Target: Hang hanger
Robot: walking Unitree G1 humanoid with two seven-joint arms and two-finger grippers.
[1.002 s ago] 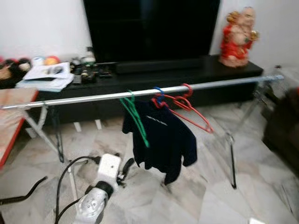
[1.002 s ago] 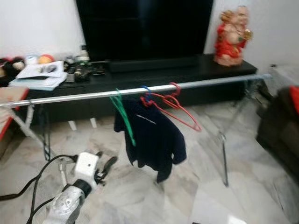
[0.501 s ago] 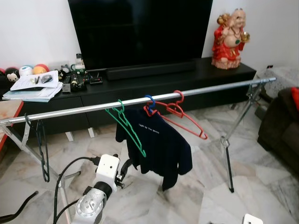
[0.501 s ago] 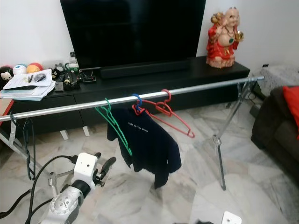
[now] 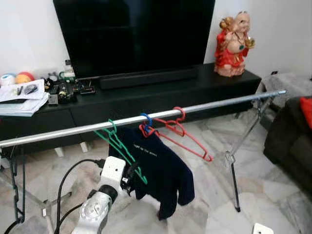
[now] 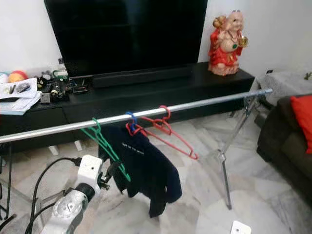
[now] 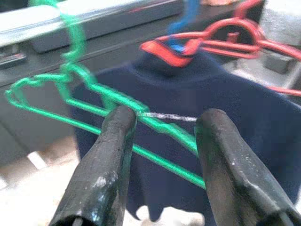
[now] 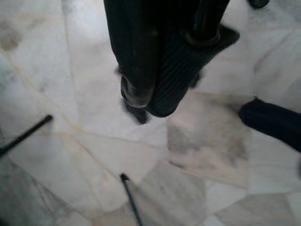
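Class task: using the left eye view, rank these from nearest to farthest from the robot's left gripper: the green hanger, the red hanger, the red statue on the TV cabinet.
From the left gripper:
1. Green hanger: just beyond the open jaws, hooked on the rail's left part.
2. Red hanger: further right on the rail, empty.
3. Red statue: far back right, on the cabinet.

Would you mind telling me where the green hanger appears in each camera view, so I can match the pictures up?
Left eye view: green hanger hooked on the steel rail, left of centre, beside the navy shirt.
Right eye view: same spot, just above the left gripper.
Left wrist view: across the middle, just beyond the open fingers.
Right wrist view: marble floor under the right gripper; no hanger.
Shared landmark: the blue hook over the shirt.
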